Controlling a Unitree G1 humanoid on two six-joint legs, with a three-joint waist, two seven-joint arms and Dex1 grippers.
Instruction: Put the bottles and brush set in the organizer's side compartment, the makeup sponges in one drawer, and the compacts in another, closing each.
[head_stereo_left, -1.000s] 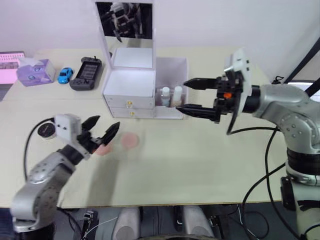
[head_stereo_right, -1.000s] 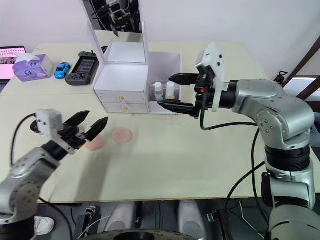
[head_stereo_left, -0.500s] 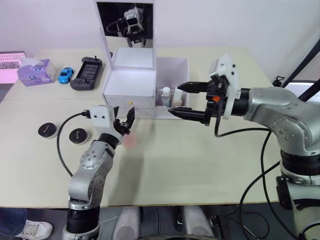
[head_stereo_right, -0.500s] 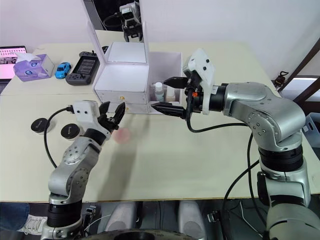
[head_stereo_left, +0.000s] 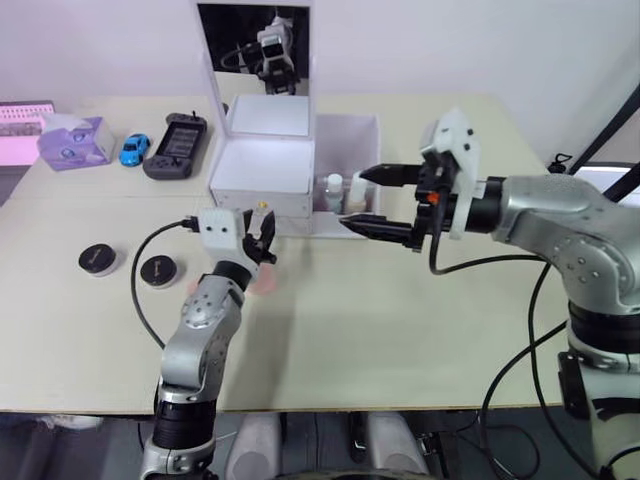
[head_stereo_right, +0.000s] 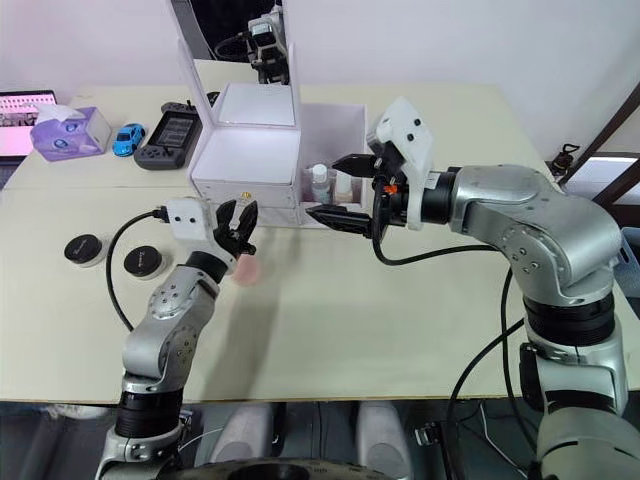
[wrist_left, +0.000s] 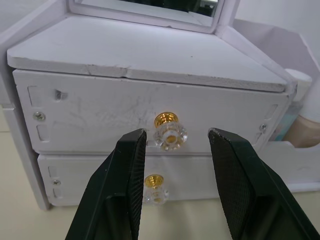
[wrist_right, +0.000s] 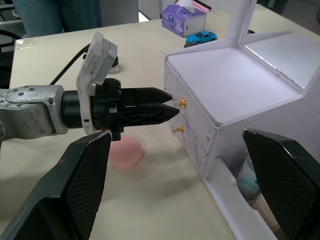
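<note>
Bottles (head_stereo_left: 342, 192) already stand in the side compartment (head_stereo_left: 350, 150) of the organizer (head_stereo_left: 262, 170), just behind the right hand (head_stereo_left: 368, 198), which hangs open above the bench (head_stereo_left: 400, 330) and holds nothing. I cannot make out the brush set among them, so that part of the first step may or may not be done.

The drawer work looks barely begun. Both drawers appear shut. The left hand (wrist_left: 172, 150) is open, with its two fingers (wrist_left: 125, 170) set either side of the upper drawer's gold knob (wrist_left: 169, 134) and not yet closed on it; the lower knob (wrist_left: 154, 187) sits just beneath. In my judgement the step in hand is gripping that knob to pull the top drawer out.

The makeup sponges (wrist_right: 126, 152) lie loose on the bench directly under the left hand's wrist; only one pink pad is clear to see, the other probably hidden by the arm. The two compacts (head_stereo_left: 160, 268) rest on the bench well out to the far side of the left arm, away from the organizer, near each other.

Left to do, then: open a drawer, load the sponges, shut it, then the same for the compacts in the other drawer.
</note>
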